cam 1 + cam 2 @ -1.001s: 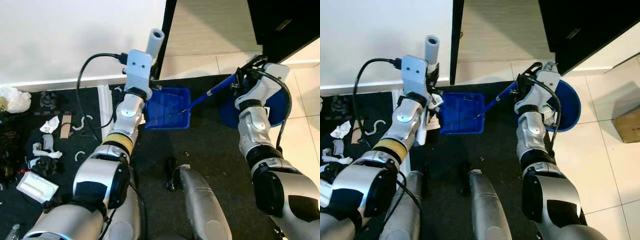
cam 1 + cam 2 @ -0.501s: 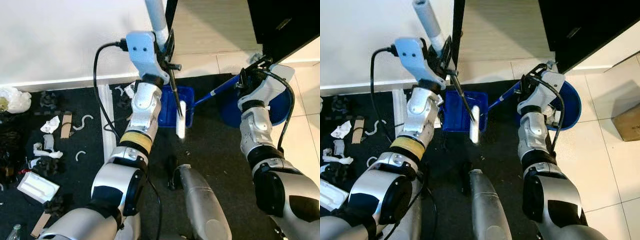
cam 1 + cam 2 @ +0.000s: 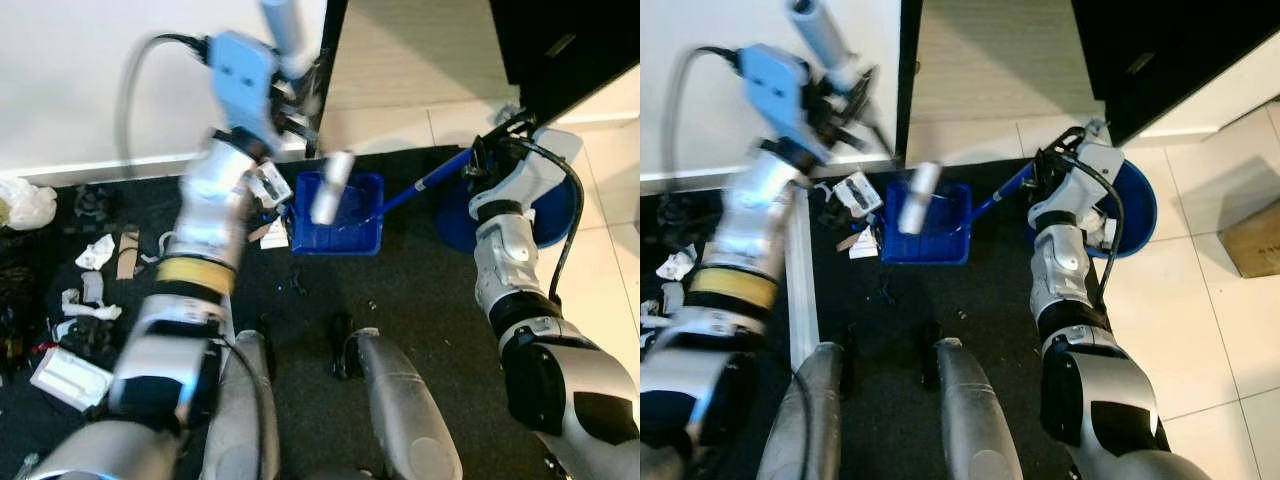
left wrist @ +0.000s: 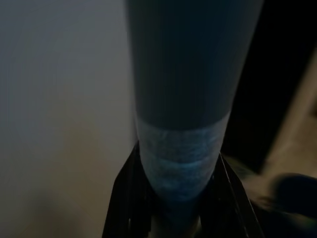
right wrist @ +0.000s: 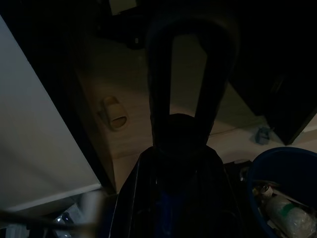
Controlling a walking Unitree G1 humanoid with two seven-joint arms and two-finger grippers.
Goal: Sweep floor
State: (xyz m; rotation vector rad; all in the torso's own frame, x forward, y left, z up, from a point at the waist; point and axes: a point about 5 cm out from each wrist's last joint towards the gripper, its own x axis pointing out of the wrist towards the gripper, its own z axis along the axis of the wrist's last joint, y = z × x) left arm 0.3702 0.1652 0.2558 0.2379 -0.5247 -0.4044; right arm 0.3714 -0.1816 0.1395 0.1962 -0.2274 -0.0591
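My left gripper (image 3: 288, 98), blurred with motion, is shut on the pale broom handle (image 4: 184, 94) and raised near the wall. The white broom head (image 3: 331, 188) hangs blurred over the blue dustpan (image 3: 355, 232), which rests on the black mat. Crumpled paper scraps (image 3: 268, 190) lie against the pan's left side, and a small dark bit (image 3: 298, 283) lies in front of it. On the right, my right gripper (image 3: 483, 160) is shut on the dustpan's long blue handle (image 3: 425, 185), beside a round blue bin (image 3: 558, 215).
More litter (image 3: 100, 250) and a white bag (image 3: 25, 200) lie on the mat at the left. A black door frame (image 3: 330, 60) stands behind the pan. A cardboard box (image 3: 1252, 235) sits on the tiles at the right. My legs (image 3: 400, 400) are in front.
The left arm has swung left and up with the broom; its head went from the pan's front to above the pan. Paper scraps now lie beside the pan. The right arm stayed put.
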